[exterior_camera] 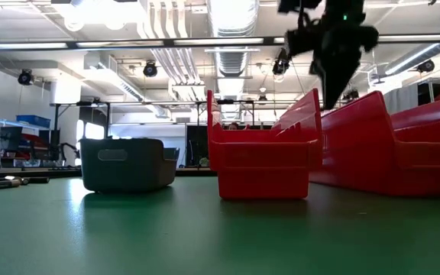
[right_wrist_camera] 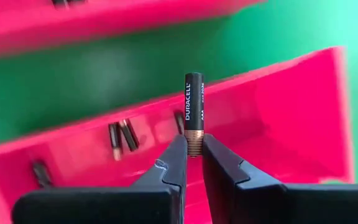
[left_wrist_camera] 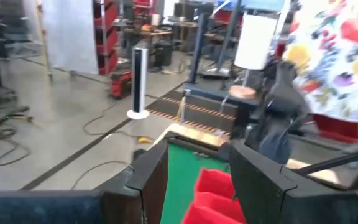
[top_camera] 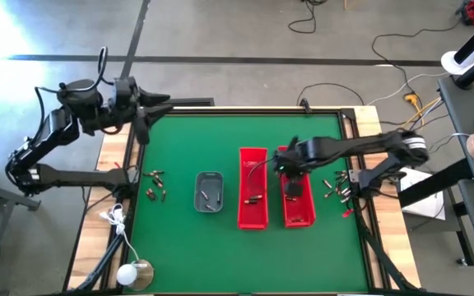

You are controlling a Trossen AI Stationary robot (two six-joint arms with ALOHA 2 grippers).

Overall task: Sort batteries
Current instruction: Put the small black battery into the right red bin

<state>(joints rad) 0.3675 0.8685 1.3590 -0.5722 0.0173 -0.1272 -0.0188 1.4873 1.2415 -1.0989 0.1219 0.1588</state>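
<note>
Right now your right gripper is pinched nearly shut on the copper end of one AAA battery, which stands straight out from the fingertips with its black body pointing away from the wrist. In the overhead view that gripper hangs over the right-hand red bin, toward the bin's 12 o'clock end, and the low view shows it raised well above the bin walls. Look past the held cell in the right wrist view and you see a few more batteries lying on the floor of that bin.

Beside it, toward 9 o'clock, stands the second red bin, with at least one small dark cell on its floor. Further toward 9 o'clock is the small grey tray; a few batteries lie inside it.

Two loose groups remain on the green mat: one cluster of unsorted batteries at 9 o'clock of the grey tray, and another cluster at 3 o'clock of the right-hand bin, near the mat's edge.

Your left gripper waits at the mat's 10 o'clock corner, lifted off the table, its fingers standing partly open with nothing between them.
</note>
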